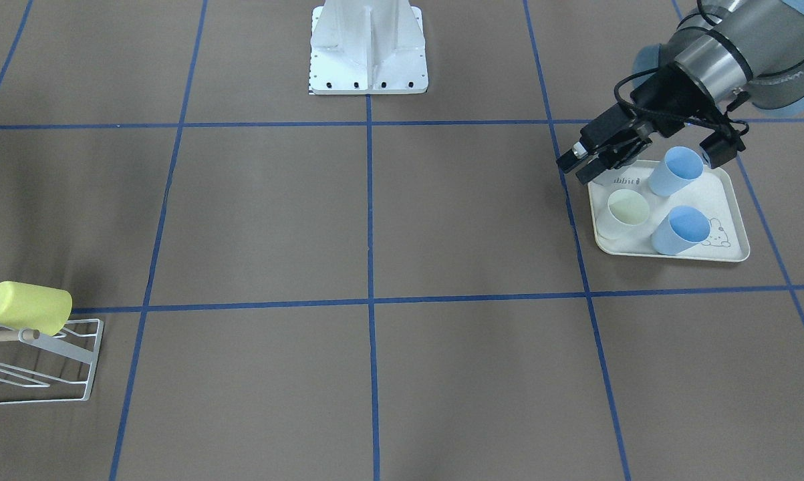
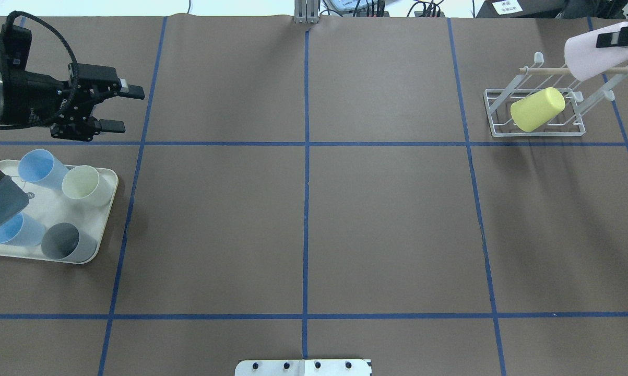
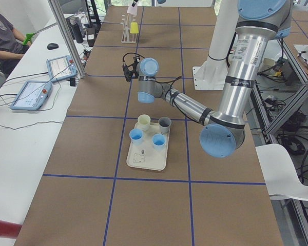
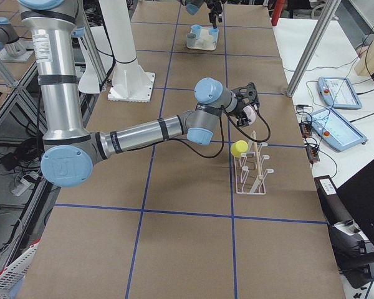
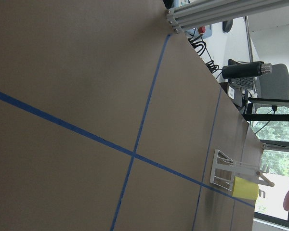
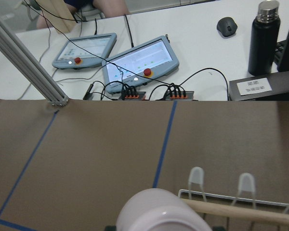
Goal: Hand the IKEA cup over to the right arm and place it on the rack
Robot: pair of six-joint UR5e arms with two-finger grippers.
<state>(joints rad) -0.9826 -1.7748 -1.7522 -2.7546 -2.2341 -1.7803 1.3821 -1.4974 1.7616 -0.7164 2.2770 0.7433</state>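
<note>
Currently the pale pink IKEA cup is held on its side, clamped in the right gripper, over the rack at its dowel, free prongs just beyond; the left gripper is spread wide, empty, well apart

Tray lettering blurred; desk label too small; nothing legible.

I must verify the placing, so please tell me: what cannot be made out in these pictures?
- Right gripper fingers: the overhead view's right edge cuts them off; in the right wrist view the pink cup hides them.
- Grey cup: mostly hidden behind the left gripper in the front-facing view.
- Whether the pink cup touches the dowel of the rack: no view settles it.
</note>
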